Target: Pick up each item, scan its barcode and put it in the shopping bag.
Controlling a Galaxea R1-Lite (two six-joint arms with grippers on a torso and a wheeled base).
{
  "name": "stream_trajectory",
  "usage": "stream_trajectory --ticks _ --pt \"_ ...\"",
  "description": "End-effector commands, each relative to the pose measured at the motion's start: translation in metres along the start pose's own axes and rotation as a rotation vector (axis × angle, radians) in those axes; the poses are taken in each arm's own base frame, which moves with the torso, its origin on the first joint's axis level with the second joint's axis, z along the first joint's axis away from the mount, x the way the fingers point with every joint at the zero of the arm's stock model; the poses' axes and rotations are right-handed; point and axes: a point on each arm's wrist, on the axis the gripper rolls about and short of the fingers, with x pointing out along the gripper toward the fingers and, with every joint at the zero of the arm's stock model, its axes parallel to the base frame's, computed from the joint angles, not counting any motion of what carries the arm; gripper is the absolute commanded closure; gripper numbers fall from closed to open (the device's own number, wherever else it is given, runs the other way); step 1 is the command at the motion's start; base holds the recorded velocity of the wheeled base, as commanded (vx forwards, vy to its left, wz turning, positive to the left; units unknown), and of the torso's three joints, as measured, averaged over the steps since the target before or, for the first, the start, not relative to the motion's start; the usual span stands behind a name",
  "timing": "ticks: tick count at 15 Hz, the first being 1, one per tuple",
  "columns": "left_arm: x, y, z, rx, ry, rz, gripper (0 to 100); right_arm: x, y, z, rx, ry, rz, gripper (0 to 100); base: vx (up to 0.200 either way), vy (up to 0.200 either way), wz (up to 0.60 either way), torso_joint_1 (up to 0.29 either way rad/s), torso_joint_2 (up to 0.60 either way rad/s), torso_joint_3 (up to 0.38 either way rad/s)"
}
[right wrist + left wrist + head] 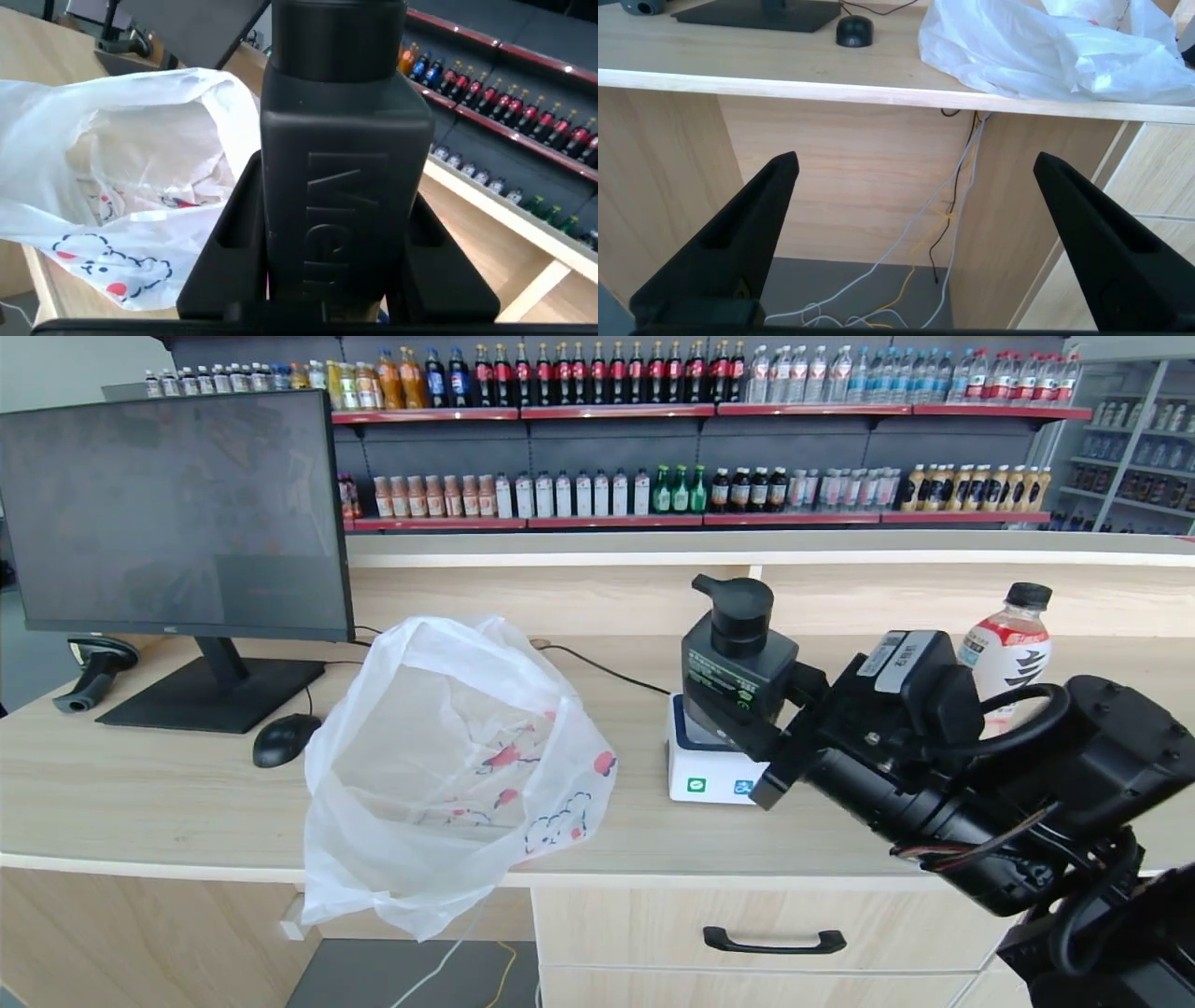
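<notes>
My right gripper (761,709) is shut on a dark grey pump bottle (738,667) and holds it upright just above the white barcode scanner box (709,782) on the counter. In the right wrist view the pump bottle (341,168) stands between the gripper's (332,257) black fingers. Left of the scanner lies the open white plastic shopping bag (448,765), printed with red and black, hanging over the counter's front edge. A white drink bottle (1008,653) with a black cap stands behind my right arm. Below the counter's edge, my left gripper (915,168) is open and holds nothing.
A monitor (177,513), a black mouse (285,739) and a handheld scanner (93,672) occupy the counter's left end (140,793). A drawer with a black handle (773,943) sits under the counter. Loose cables (943,233) hang beneath it. Drink shelves line the back wall.
</notes>
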Motion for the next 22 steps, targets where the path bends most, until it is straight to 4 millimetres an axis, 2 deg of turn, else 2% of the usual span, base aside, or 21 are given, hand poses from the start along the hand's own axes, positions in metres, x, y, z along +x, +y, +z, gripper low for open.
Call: stream_trajectory --ticks 1,3,5,9,18,22 --pt "0.000 0.000 0.000 0.000 0.000 -0.001 0 0.019 0.004 -0.017 -0.092 -0.008 0.039 100 0.000 0.000 0.00 0.000 0.00 0.000" --pt "0.000 0.000 0.000 0.000 0.000 -0.001 0 0.021 0.010 -0.030 -0.189 0.012 0.079 100 0.000 0.000 0.00 0.000 0.00 0.000" --pt "0.000 0.000 0.000 0.000 0.000 0.001 0 0.024 0.012 -0.034 -0.299 -0.001 0.100 100 0.000 0.000 0.00 0.000 0.00 0.000" --pt "0.000 0.000 0.000 -0.002 0.000 -0.001 0 0.034 0.004 -0.048 -0.499 -0.076 0.171 100 0.000 0.000 0.00 0.000 0.00 0.000" --pt "0.000 0.000 0.000 0.000 0.000 -0.001 0 0.020 -0.024 -0.076 -0.627 -0.098 0.256 100 0.000 0.000 0.00 0.000 0.00 0.000" --pt "0.000 0.000 0.000 0.000 0.000 -0.001 0 0.021 -0.022 -0.084 -0.634 -0.110 0.287 100 0.000 0.000 0.00 0.000 0.00 0.000"
